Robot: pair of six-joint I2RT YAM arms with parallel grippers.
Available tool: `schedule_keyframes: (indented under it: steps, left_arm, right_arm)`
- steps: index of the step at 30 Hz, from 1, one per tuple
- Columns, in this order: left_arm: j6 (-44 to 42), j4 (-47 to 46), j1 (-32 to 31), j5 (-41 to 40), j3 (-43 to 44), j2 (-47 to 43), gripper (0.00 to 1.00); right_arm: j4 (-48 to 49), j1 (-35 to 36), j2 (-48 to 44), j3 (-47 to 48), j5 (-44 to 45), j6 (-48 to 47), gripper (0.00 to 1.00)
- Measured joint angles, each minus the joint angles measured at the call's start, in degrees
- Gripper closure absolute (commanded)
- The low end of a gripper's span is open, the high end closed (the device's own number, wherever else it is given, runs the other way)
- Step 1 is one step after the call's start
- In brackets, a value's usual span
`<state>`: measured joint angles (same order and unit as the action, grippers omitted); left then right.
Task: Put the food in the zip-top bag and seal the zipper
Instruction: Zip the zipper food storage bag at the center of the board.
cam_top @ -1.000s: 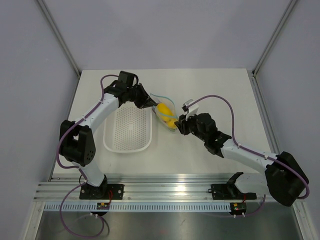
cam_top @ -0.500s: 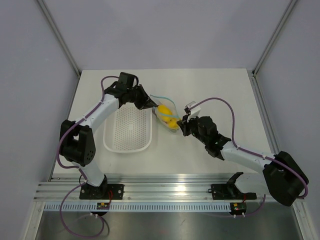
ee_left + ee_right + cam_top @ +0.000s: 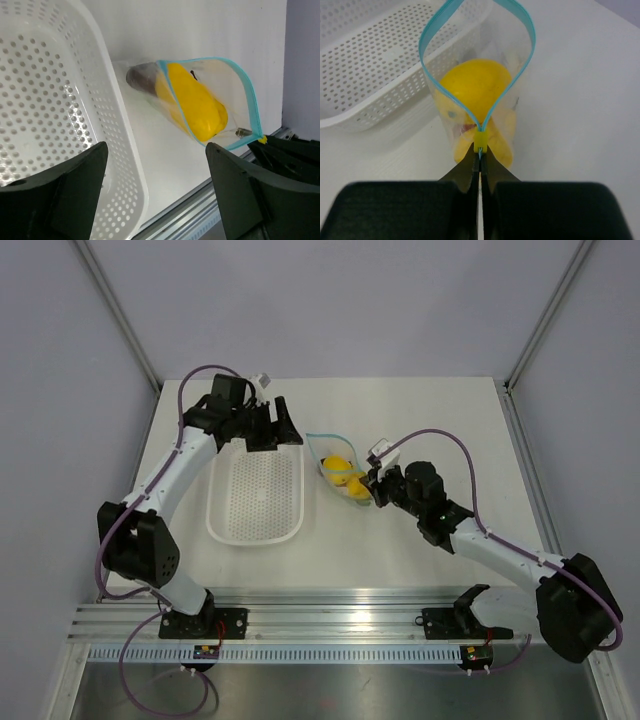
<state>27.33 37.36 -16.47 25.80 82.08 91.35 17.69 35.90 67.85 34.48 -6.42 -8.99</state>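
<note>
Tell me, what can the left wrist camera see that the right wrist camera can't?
Only the left wrist view shows the left gripper, open, and the zip-top bag side-on, down to a dark piece at its closed end. Only the right wrist view looks straight into the gaping mouth, with the right gripper shut on the yellow slider. Both show a yellow fruit, the teal zipper and the white basket.
</note>
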Motion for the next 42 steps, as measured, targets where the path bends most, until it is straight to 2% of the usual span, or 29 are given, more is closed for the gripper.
schedule_keyframes:
  steps: [4,7,13,16,22,27,32,36,42]
  left_arm:
    - [-12.1,0.2,-1.8,-0.3,4.4,-1.7,0.18]
    - [-21.5,-1.8,-3.9,2.4,5.2,-2.3,0.23]
    - [-39.8,-5.6,-8.0,10.9,1.4,-3.9,0.2]
    - [-45.8,-8.3,-9.3,16.7,-0.9,-4.9,0.2]
    - [-50.0,-15.3,-9.8,26.5,-0.9,-4.9,0.25]
    - [-52.9,-17.7,-12.7,30.4,1.9,-1.9,0.29]
    - [-56.9,-15.8,-16.4,31.5,6.1,2.4,0.35]
    - [-59.7,-12.9,-18.8,31.5,9.5,5.2,0.44]
    - [-61.4,-11.0,-20.4,31.5,9.8,7.5,0.48]
  right_arm:
    - [-4.6,-4.9,-1.2,2.1,-7.5,-4.5,1.0]
    - [-8.3,-9.2,-0.5,5.7,-13.2,-7.5,1.0]
    - [-13.0,-15.8,1.7,12.5,-25.4,-11.5,1.0]
    - [-15.9,-17.0,2.0,14.3,-29.9,-13.1,1.0]
    - [-21.3,-17.0,2.2,15.2,-36.0,-14.8,1.0]
    - [-26.2,-17.0,2.3,16.3,-38.0,-16.3,1.0]
    - [-28.8,-17.0,2.3,17.0,-38.8,-16.9,1.0]
    - [-30.4,-17.0,2.2,17.6,-39.0,-17.1,1.0]
    - [-30.9,-17.0,2.1,17.7,-39.6,-17.2,1.0]
